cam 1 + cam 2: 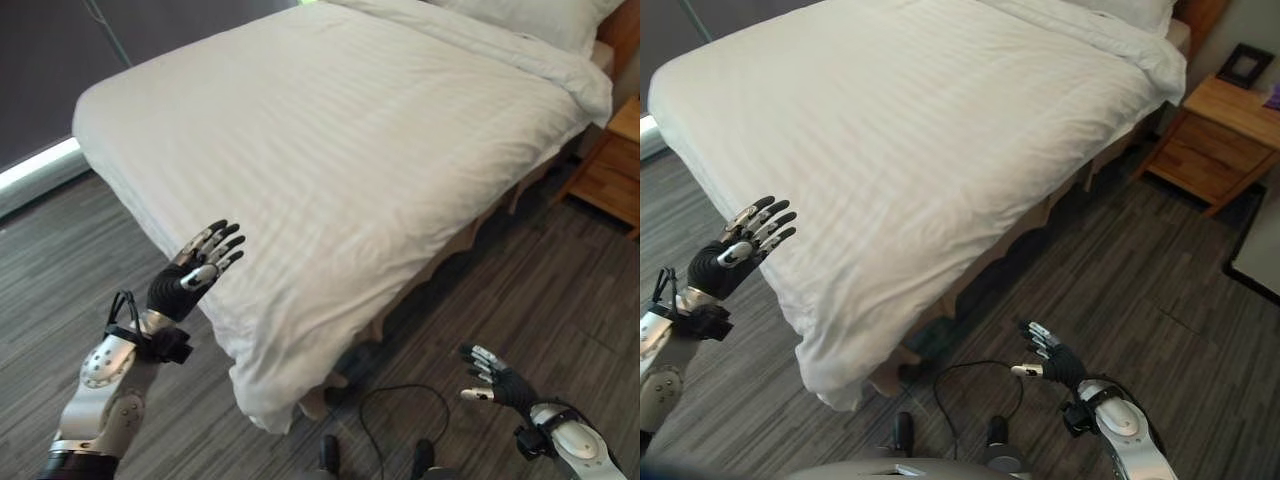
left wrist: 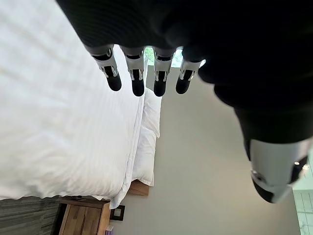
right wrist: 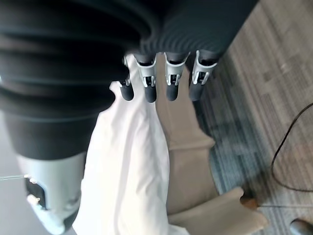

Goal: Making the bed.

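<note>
The soft white striped duvet [image 1: 340, 160] lies smooth across the bed, its light, floppy corner [image 1: 265, 400] drooping at 6 o'clock, best gathered by that hem, while left hand [image 1: 192, 272] and right hand [image 1: 495, 378] hover with fingers straight, holding nothing.

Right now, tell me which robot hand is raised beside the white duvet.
The left hand, open beside the white duvet; the right hand hangs low over the floor.

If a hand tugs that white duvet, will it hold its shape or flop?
The white duvet probably flops: its corner droops over the bed's edge and its surface shows soft wrinkles. It looks puffy, so likely light, and may slide when pulled.
</note>
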You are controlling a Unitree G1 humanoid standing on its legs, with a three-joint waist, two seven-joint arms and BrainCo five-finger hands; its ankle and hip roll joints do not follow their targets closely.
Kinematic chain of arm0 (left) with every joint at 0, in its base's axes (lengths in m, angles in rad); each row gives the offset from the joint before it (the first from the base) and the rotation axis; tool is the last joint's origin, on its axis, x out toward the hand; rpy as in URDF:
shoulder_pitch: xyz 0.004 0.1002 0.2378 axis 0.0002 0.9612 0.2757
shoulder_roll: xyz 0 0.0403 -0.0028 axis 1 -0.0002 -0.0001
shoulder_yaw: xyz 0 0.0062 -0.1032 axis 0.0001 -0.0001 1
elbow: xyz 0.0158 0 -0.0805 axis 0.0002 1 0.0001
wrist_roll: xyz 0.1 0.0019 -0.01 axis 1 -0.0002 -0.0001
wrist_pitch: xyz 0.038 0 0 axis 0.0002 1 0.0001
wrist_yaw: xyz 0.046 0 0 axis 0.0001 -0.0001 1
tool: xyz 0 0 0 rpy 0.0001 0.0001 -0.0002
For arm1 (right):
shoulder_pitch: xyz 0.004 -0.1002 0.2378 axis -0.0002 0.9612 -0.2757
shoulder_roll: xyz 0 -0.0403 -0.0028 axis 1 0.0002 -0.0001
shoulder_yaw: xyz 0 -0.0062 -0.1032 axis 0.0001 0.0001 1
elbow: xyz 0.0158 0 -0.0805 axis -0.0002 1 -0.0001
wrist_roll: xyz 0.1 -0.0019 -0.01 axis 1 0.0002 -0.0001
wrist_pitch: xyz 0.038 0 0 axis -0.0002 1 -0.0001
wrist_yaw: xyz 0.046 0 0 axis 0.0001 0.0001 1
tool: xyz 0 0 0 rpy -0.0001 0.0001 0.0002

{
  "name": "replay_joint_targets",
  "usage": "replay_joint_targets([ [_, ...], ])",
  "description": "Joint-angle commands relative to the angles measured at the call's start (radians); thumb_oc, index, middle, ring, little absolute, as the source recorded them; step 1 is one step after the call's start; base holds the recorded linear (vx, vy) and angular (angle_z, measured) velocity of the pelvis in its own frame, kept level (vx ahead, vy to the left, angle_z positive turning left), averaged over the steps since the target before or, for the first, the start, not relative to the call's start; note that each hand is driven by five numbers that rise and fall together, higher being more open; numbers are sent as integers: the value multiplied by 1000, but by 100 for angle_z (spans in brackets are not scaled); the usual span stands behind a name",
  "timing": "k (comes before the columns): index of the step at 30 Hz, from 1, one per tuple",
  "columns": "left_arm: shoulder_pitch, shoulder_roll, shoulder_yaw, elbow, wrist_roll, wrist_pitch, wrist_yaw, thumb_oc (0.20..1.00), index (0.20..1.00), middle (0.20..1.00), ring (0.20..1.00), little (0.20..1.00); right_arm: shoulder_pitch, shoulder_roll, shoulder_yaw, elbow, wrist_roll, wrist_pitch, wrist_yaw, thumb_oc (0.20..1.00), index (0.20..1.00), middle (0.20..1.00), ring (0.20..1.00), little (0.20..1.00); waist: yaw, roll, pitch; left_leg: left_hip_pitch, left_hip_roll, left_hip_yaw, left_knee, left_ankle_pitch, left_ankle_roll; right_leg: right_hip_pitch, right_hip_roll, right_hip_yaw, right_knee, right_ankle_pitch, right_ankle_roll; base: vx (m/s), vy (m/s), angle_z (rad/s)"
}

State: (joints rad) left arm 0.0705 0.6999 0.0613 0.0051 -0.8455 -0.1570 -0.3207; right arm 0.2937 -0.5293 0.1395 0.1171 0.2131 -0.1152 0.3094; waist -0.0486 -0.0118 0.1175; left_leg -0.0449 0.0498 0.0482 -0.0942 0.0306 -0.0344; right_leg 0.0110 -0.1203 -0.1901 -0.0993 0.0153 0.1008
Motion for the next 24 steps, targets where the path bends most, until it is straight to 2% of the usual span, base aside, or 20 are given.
replay_joint_targets([
  [1, -21, -75, 0, 76, 44, -64, 69, 1000, 1000, 1000, 1000, 1000, -84, -11, 36, -55, 15, -48, -18, 1000, 1000, 1000, 1000, 1000, 21, -23, -7, 4, 9, -3, 7, 18, -17, 25, -20, 30, 46, -19, 31, -48, 57, -2],
  [3, -33, -97, -26, 133, 58, -60, 70, 1000, 1000, 1000, 1000, 1000, -110, -10, 54, -60, 28, -48, -23, 1000, 1000, 1000, 1000, 1000, 21, -31, 3, -5, 8, 2, 8, 17, -15, 6, -19, 40, 52, -16, 33, -85, 37, -9],
  [4, -46, -113, -46, 182, 69, -58, 76, 868, 868, 868, 868, 868, -130, -9, 66, -56, 41, -46, -27, 1000, 1000, 1000, 1000, 1000, 22, -36, 16, -16, 7, 5, 11, 19, -13, -12, -22, 46, 59, -14, 34, -123, 23, -18],
  [5, -65, -136, -76, 259, 70, -44, 78, 423, 423, 423, 423, 423, -151, -5, 84, -43, 50, -41, -28, 1000, 1000, 1000, 1000, 1000, 21, -38, 27, -26, 4, 8, 12, 22, -10, -25, -25, 50, 66, -11, 34, -172, 63, -19],
  [6, -72, -165, -96, 343, 129, -39, 95, 200, 200, 200, 200, 200, -158, -2, 103, -35, 44, -33, -23, 1000, 1000, 1000, 1000, 1000, 22, -40, 42, -30, 1, 11, 9, 24, -5, -35, -28, 51, 76, -10, 33, -104, 55, -14],
  [13, -87, -238, -126, 522, 182, -18, 95, 200, 200, 200, 200, 200, -160, 1, 134, -24, 33, -23, -24, 1000, 1000, 1000, 1000, 1000, 18, -43, 55, -24, -5, 25, 7, 17, 3, -46, -34, 64, 88, -4, 37, -9, 59, -2],
  [17, -116, -218, -144, 604, 260, -23, 103, 200, 200, 200, 200, 200, -163, -2, 157, -9, 22, -25, -24, 1000, 1000, 1000, 1000, 1000, 11, -52, 65, -29, -1, 35, 7, 15, 2, -65, -33, 76, 94, -2, 38, -27, 21, -6],
  [24, -145, -193, -135, 564, 218, -40, 87, 200, 200, 200, 200, 200, -155, -19, 167, 4, 9, -28, -13, 1000, 1000, 1000, 1000, 1000, 14, -66, 77, -51, -1, 35, 7, 20, 2, -88, -32, 79, 95, 3, 40, -20, 5, -5],
])
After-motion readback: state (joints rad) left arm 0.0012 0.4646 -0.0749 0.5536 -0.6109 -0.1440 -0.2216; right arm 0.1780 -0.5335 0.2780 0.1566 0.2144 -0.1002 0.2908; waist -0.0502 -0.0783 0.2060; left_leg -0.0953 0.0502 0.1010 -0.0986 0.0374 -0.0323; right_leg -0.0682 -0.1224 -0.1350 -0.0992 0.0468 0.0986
